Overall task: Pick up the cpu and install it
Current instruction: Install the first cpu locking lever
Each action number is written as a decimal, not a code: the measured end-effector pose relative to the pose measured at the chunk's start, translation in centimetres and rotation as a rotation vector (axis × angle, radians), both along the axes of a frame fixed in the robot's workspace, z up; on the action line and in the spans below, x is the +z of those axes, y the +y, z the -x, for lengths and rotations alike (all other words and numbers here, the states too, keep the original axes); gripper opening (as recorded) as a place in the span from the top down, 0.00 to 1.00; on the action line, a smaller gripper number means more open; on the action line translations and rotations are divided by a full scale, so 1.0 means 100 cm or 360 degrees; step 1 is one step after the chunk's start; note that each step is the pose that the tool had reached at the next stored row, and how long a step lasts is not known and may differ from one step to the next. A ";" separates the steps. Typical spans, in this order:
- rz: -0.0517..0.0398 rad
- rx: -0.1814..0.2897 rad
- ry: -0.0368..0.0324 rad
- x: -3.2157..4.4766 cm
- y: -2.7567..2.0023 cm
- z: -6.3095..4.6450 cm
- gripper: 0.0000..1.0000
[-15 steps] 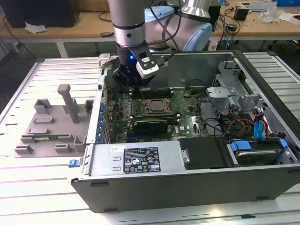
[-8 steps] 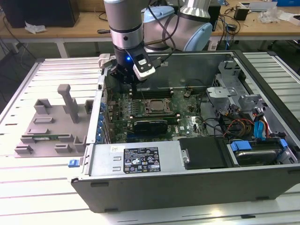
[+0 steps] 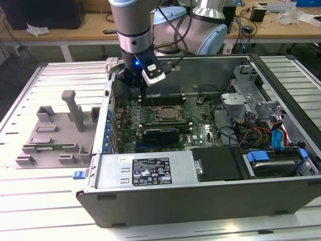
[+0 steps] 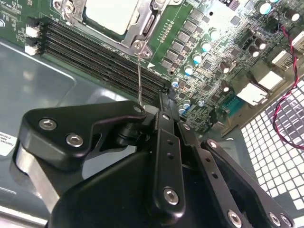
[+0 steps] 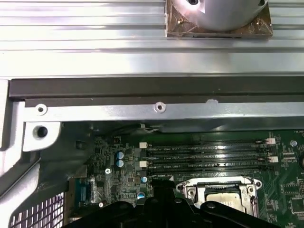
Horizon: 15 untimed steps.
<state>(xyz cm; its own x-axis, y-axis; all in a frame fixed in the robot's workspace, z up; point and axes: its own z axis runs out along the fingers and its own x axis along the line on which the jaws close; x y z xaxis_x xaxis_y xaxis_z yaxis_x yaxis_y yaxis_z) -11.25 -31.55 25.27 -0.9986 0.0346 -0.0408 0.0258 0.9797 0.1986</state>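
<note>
The cpu [image 4: 111,14] is seen seated in the motherboard socket [image 4: 137,45], enclosed by its metal frame, beside the memory slots [image 4: 95,52]. The gripper [image 4: 164,108] is held just above the board near those slots. Its jaws appear closed together with nothing gripped, though the tips are partly hidden.
</note>
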 end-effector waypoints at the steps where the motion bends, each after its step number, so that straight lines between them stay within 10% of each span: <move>1: 0.0000 0.0000 0.0000 0.0000 0.0000 0.000 0.89; 15: -0.0001 -0.0007 0.0000 -0.0007 -0.0001 -0.046 0.89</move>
<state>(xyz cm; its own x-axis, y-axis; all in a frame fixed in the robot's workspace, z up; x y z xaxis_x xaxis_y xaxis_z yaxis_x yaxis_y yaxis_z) -6.69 -31.56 25.20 -0.9984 0.0389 -0.0406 0.0301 0.9795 0.1992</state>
